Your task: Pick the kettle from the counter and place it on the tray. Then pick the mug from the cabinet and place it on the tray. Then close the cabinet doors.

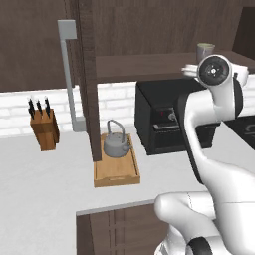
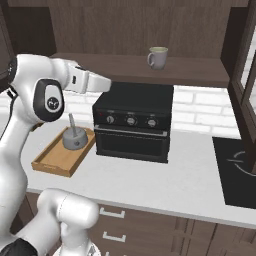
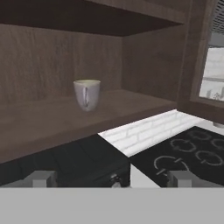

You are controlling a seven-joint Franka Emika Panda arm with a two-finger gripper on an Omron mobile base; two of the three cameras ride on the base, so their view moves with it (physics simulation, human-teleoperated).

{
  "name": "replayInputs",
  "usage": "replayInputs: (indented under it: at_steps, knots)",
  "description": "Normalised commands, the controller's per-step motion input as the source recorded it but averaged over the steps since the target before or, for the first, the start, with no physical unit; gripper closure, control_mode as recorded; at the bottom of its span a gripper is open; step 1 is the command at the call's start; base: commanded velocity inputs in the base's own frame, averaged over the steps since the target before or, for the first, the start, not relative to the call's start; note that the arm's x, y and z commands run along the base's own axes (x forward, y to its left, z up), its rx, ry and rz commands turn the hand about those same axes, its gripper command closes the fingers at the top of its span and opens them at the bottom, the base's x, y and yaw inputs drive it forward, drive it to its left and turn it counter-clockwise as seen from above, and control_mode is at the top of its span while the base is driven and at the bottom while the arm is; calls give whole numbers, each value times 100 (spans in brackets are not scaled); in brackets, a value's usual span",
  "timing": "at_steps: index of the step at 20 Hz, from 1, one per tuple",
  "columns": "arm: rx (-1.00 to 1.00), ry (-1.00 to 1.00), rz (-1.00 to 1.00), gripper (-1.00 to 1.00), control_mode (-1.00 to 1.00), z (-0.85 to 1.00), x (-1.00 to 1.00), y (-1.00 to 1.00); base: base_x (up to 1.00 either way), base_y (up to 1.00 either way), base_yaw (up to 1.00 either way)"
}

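Beyond the open fingers (image 3: 42, 178), mug (image 3: 87, 94) stands well apart

cabinet door (image 1: 88, 84) hiding tray (image 1: 117, 172) corner

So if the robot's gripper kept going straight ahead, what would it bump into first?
Probably the mug on the cabinet shelf: the open gripper points almost at it, slightly to its right, so it might pass by and reach the cabinet's back wall.
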Motion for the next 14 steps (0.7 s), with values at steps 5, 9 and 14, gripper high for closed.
replayInputs:
  at_steps: [5,9,14]
  knots:
    - [0,1,0,-100,-100,5,48,0,0,0,0]
    - [0,0,0,-100,-100,6,54,0,0,0,0]
    - [0,0,0,-100,-100,9,56,-3,0,0,0]
